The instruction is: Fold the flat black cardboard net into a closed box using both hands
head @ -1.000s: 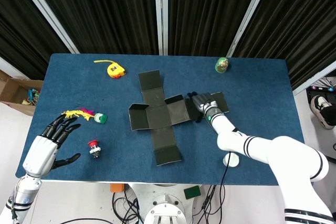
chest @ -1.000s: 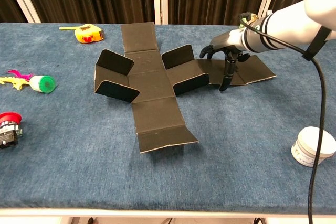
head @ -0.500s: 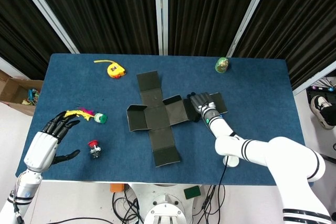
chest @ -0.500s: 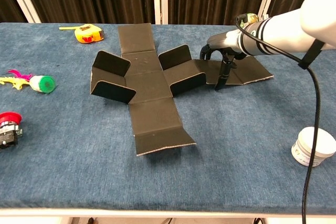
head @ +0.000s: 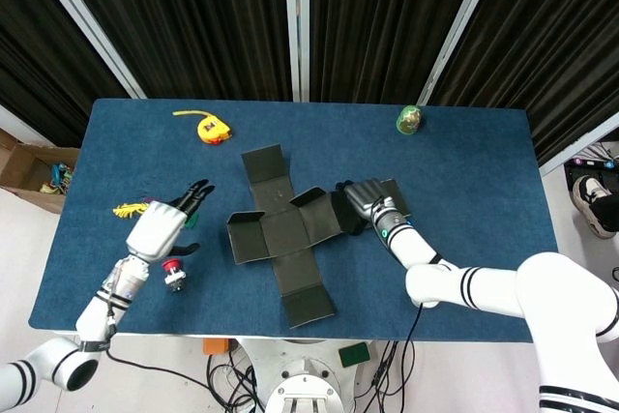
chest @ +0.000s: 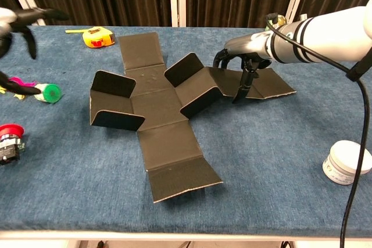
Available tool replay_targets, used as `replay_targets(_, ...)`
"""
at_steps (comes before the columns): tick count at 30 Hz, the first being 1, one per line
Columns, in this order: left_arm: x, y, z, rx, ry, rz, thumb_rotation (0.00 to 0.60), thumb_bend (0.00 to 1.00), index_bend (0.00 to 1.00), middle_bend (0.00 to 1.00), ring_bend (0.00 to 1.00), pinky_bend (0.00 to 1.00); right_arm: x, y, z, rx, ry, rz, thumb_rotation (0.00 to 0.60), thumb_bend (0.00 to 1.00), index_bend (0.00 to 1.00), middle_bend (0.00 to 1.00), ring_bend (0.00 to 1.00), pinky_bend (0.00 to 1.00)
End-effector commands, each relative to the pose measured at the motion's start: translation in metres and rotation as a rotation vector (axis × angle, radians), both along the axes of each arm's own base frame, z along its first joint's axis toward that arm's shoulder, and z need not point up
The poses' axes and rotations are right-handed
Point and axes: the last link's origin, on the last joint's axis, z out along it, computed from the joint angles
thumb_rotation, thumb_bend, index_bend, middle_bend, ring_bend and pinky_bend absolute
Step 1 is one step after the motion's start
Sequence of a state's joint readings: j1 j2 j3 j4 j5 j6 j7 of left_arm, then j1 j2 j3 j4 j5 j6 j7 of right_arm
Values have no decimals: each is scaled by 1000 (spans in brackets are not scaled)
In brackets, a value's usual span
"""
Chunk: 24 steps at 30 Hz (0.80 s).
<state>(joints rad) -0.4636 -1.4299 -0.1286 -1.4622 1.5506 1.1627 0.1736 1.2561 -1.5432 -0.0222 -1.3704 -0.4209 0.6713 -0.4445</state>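
The black cardboard net [head: 280, 236] [chest: 152, 107] lies cross-shaped on the blue table, its left and right side flaps standing up and its long strips flat. My right hand [head: 362, 202] [chest: 244, 57] rests on the net's right strip just beyond the raised right flap, fingers curled over the card and one finger pointing down onto it. My left hand [head: 161, 227] [chest: 16, 21] hovers left of the net with its fingers spread and nothing in it.
A yellow tape measure [head: 212, 129] [chest: 97, 37] lies behind the net. A feathered green ball [chest: 46, 92] and a red button [head: 172, 274] [chest: 8, 141] lie at the left. There is a green jar [head: 409, 120] at the back and a white tub [chest: 347, 162] at the front right.
The right hand has slid the net leftward and turned it slightly. The left hand has come down and moved in from the table's left edge toward the net.
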Motion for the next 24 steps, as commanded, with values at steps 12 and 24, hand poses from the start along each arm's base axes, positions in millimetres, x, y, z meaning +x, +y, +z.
replay_targets(12,16,11,-54,5,184,-7,600,63,0,0,422,781,-3,3,-2,-20,21,7,600,312,505,385,739,1000)
replay_targets(24,36,11,-78,-86,-85,62,600,35,0,0,415,784,1,8,-2,-40,13,65,600,314,510,397,739,1000)
